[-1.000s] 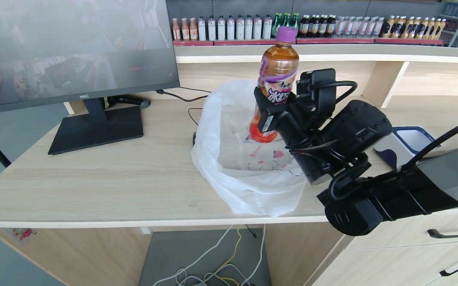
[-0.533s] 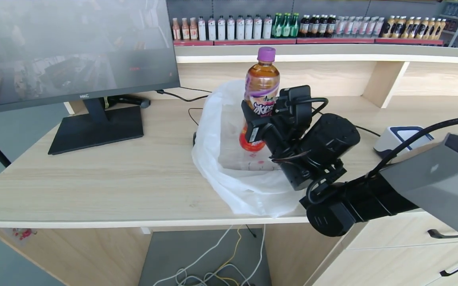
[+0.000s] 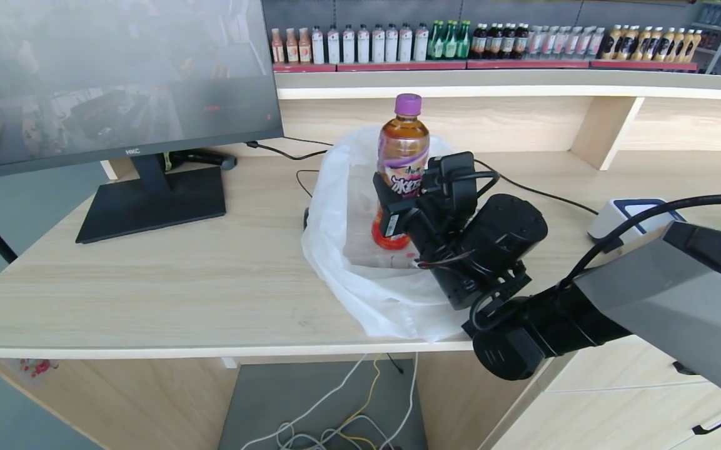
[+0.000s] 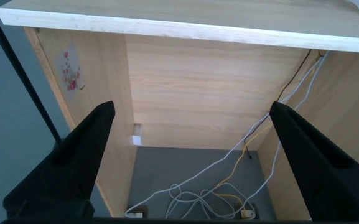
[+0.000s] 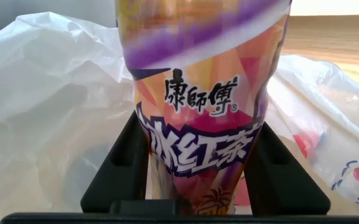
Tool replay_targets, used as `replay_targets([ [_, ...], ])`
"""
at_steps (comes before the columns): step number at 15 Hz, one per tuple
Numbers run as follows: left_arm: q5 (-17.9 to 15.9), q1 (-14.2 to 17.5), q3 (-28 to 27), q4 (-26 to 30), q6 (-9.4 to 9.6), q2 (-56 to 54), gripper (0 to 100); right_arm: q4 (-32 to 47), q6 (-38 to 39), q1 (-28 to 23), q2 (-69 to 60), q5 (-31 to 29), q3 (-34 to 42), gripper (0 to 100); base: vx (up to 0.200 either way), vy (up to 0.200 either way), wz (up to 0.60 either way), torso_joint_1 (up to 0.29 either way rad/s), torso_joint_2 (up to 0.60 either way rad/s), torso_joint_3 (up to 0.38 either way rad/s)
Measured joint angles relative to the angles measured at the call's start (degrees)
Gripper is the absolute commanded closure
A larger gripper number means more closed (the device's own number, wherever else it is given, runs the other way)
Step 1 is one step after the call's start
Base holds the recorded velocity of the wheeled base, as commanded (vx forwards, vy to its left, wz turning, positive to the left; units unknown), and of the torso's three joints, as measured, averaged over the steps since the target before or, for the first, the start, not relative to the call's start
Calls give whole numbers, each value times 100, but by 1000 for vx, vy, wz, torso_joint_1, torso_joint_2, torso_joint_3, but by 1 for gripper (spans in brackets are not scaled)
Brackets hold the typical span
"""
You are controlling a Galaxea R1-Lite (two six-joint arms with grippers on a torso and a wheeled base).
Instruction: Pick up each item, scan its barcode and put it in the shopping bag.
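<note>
The right arm's jaws are pinching an upright bottle (image 3: pixel 401 150) at its middle, holding it over the open plastic bag (image 3: pixel 360 294) on the bench (image 3: pixel 179 281). The left arm's jaws are hanging spread below the bench edge.

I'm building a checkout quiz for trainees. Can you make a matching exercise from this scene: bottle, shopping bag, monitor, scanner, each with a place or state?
1 bottle
2 shopping bag
3 monitor
4 scanner

A white, open on the counter
B on the counter's right side
C held in the right gripper
D on the counter's left side

Pairs: 1-C, 2-A, 3-D, 4-B
</note>
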Motion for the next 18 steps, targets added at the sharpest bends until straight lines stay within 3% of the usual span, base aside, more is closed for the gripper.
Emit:
replay_targets([
  [17,0,-2,0,2,0,0,0,-26,129,60,90,-21,146,100,0,0,0,0,0,0],
  [18,0,-2,0,2,0,0,0,-30,134,60,94,-21,155,0,0,0,0,0,0,0],
])
